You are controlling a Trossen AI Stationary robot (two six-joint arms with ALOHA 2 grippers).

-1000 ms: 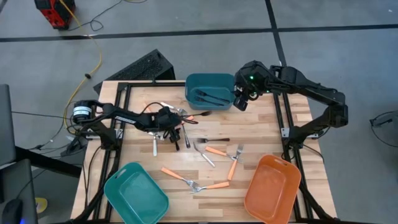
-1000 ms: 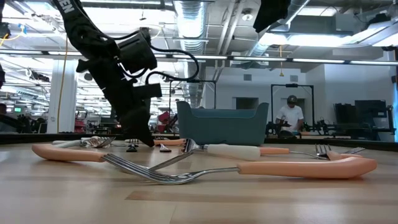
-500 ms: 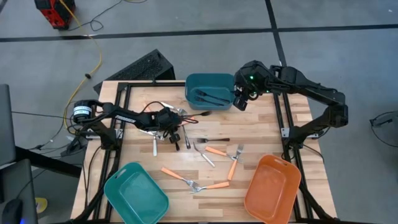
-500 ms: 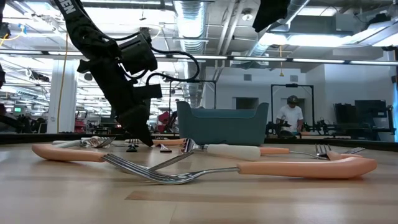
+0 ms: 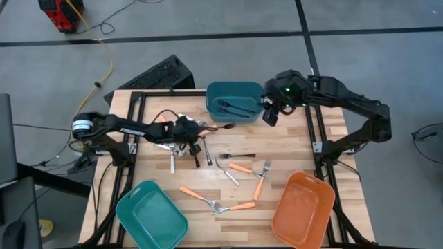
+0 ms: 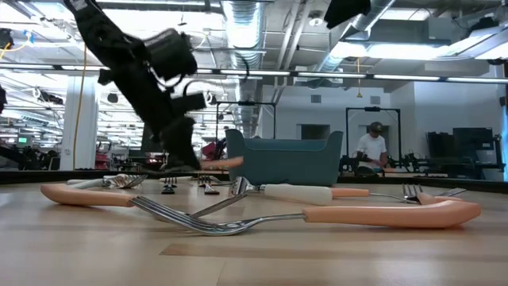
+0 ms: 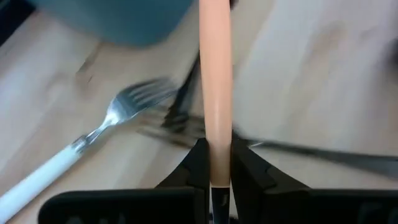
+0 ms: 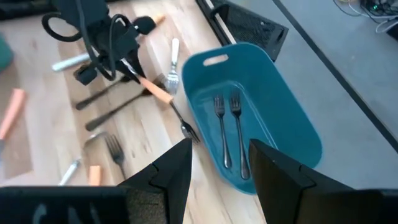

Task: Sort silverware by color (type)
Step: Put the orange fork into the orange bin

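My left gripper point(image 5: 194, 131) is shut on an orange-handled utensil point(image 5: 216, 127) at the far middle of the table; it also shows in the right wrist view point(image 8: 154, 91). Its free end points toward the dark teal bin point(image 5: 235, 91), which holds two dark forks point(image 8: 227, 127). My right gripper point(image 8: 221, 167) is open and empty, high beside that bin's right end point(image 5: 270, 113). Several orange-handled forks point(image 5: 242, 168), a white-handled fork point(image 5: 172, 161) and dark utensils point(image 5: 239, 156) lie flat on the wood. My left gripper pinches the orange handle point(image 7: 215, 163) at one end between its two fingers. The handle runs straight out ahead of the fingers, along them. The fingers come slanting down from the table's left. The utensil is lifted clear of the table and about level point(image 6: 226, 161).
A light teal bin point(image 5: 131, 207) stands at the near left and an orange bin point(image 5: 285, 220) at the near right. A white-handled fork point(image 7: 56, 167) and dark utensils point(image 5: 196, 153) lie right under my left gripper. A person point(image 6: 371, 148) sits far behind the table.
My left gripper has risen from the table with the orange-handled utensil, which has come up off the wood and now hangs level. The other silverware has stayed where it was. My right gripper has drifted a little toward the table's right edge.
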